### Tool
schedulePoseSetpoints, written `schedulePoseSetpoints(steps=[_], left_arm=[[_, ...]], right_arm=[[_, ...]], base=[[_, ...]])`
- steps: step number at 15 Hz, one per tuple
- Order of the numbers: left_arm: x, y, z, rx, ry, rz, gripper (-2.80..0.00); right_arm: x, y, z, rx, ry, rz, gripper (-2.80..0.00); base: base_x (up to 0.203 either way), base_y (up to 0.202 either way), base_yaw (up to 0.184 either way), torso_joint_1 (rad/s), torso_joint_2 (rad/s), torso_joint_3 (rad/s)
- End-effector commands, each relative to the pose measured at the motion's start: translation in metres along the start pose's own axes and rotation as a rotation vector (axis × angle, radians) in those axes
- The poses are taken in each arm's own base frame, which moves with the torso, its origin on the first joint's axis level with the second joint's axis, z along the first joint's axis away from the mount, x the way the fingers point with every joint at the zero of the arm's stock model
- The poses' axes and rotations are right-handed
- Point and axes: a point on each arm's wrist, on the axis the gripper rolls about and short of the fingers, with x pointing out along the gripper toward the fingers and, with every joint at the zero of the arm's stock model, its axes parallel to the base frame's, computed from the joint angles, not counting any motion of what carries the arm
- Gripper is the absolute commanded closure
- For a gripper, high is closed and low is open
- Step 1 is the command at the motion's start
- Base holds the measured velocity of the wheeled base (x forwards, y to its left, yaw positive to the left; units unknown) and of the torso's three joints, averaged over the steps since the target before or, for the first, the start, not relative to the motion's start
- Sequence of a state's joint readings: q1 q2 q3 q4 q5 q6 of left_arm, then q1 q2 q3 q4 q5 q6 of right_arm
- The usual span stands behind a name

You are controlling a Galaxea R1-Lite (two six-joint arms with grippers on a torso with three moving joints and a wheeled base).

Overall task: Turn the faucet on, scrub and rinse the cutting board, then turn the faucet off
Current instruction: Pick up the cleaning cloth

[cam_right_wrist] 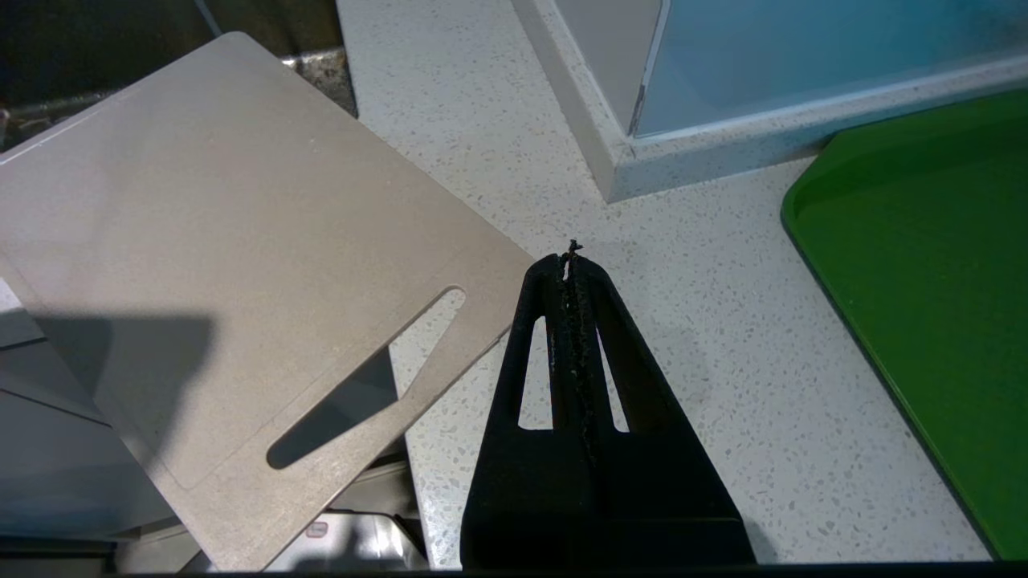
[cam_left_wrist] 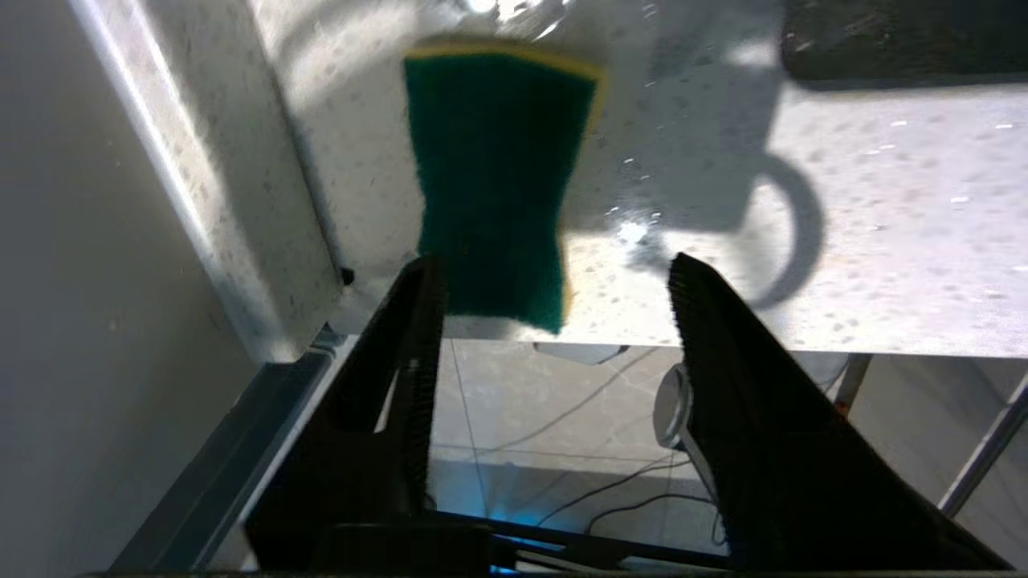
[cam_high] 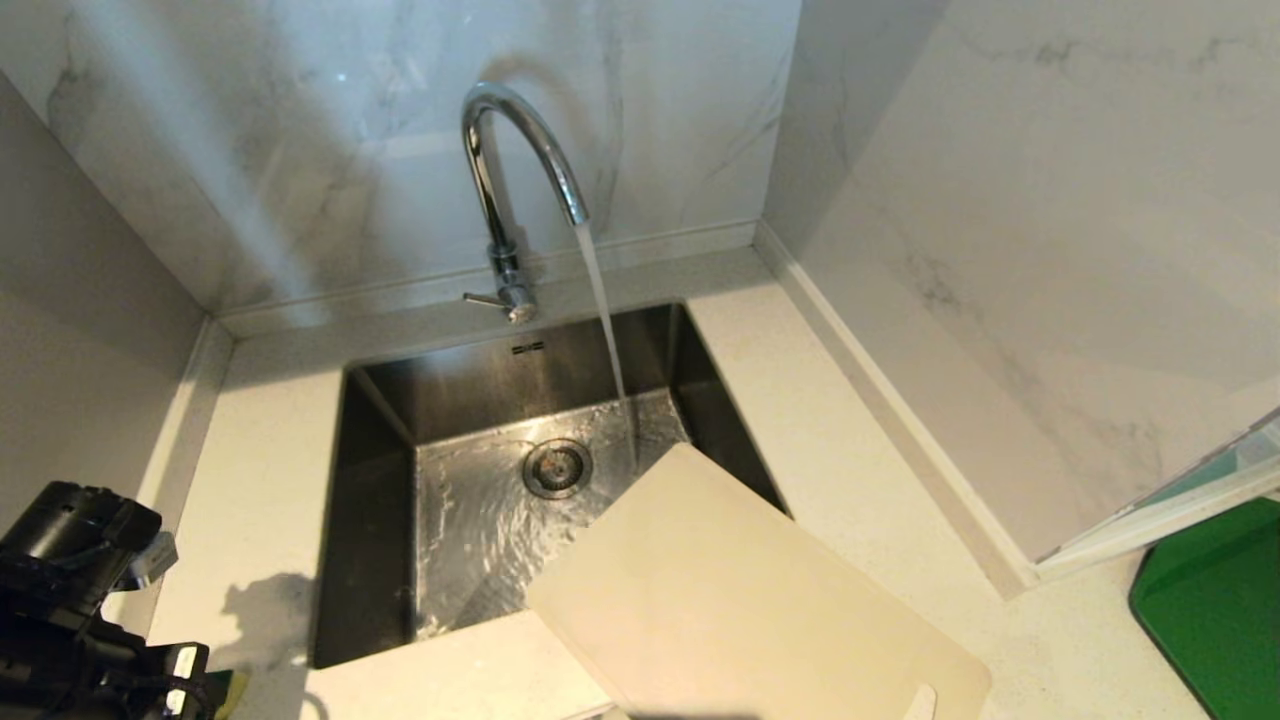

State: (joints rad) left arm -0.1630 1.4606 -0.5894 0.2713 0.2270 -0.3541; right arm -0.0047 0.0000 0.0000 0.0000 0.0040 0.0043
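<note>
While unheld, cutting board (cam_right_wrist: 225, 265) lies beside shut jaws

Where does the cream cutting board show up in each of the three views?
Head view: cutting board at lower centre-right, one corner jutting over the sink.
Left wrist view: not in it.
Right wrist view: cutting board fills the left half, slot handle toward the camera.
Shared landmark: green board.

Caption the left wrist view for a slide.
Open left gripper poised over a green sponge lying on the speckled countertop.
</note>
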Motion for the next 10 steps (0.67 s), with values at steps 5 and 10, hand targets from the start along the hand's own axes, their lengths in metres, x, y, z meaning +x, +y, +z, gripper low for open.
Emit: schedulePoseSetpoints(steps=[5,10], left_arm=[[0.024,0.005,-0.015,-0.038,0.032,0.019,-2.8],[0.044,0.015,-0.012,-0.111,0.058,0.029,-2.8]], right_arm=[[0.0,0.0,0.0,0.0,0.002,0.001,0.0],[0.0,0.0,0.0,0.0,0.002,0.001,0.0]], base=[[0.0,0.0,0.0,0.0,0.0,0.0],[0.0,0.0,0.0,0.0,0.0,0.0]])
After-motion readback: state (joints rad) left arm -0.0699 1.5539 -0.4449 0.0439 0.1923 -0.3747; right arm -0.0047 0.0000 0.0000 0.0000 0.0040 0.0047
